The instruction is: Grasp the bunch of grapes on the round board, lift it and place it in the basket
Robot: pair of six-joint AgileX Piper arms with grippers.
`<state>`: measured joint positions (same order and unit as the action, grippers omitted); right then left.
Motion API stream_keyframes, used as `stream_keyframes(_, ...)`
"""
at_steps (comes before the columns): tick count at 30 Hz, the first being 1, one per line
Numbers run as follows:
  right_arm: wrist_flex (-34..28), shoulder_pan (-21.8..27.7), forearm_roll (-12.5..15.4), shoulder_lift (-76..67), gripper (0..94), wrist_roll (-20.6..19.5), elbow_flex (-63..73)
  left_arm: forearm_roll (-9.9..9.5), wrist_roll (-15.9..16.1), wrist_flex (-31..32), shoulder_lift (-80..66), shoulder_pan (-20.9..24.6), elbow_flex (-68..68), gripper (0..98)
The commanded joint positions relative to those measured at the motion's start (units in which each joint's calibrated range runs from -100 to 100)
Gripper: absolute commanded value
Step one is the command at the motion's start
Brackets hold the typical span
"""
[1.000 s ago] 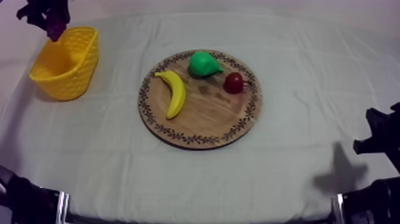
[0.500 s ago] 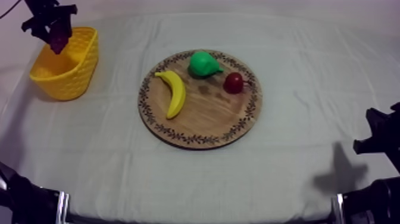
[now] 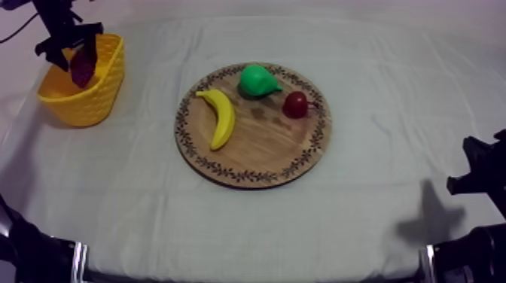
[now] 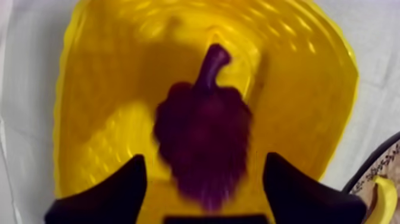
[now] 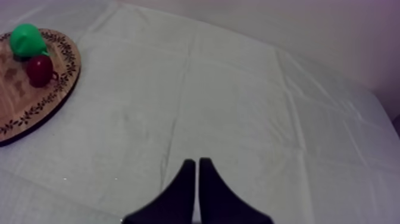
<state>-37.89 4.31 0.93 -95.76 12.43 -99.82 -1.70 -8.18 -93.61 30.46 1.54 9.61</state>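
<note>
My left pincer (image 4: 203, 158) hung released over the yellow basket (image 4: 309, 89), fingers spread wide; the bunch of grapes (image 4: 202, 140) lay between them, touching neither, inside the basket's walls. My right pincer (image 5: 197, 161) sat clenched, empty, above the worktop (image 5: 238, 107)

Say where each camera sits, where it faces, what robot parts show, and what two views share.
Top: above the table, slanting down on board, basket, left gripper and right arm.
Left wrist: on the left arm, looking down into the basket at the grapes; fingers open.
Right wrist: on the right arm, looking across the cloth; right gripper shut.
Shared: top and right wrist both show the pear on the board.
</note>
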Motion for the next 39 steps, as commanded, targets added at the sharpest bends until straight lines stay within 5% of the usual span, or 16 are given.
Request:
stream_keyframes(1, 0.0, 0.0, 0.0, 0.0, 0.3, 0.0, 0.0, 0.13, -0.2, 0.1, 0.3, 0.1, 0.2, 84.9)
stream_keyframes(13, 0.0, 0.0, 0.0, 0.0, 0.3, 0.0, 0.0, 0.04, -1.1, 2.2, -3.1, 0.6, -2.2, 94.3)
stream_keyframes(39, 0.0, 0.0, 0.0, 0.0, 0.3, 0.0, 0.0, 1.67, 3.9, 19.7, -43.4, -0.1, -31.1, 52.5)
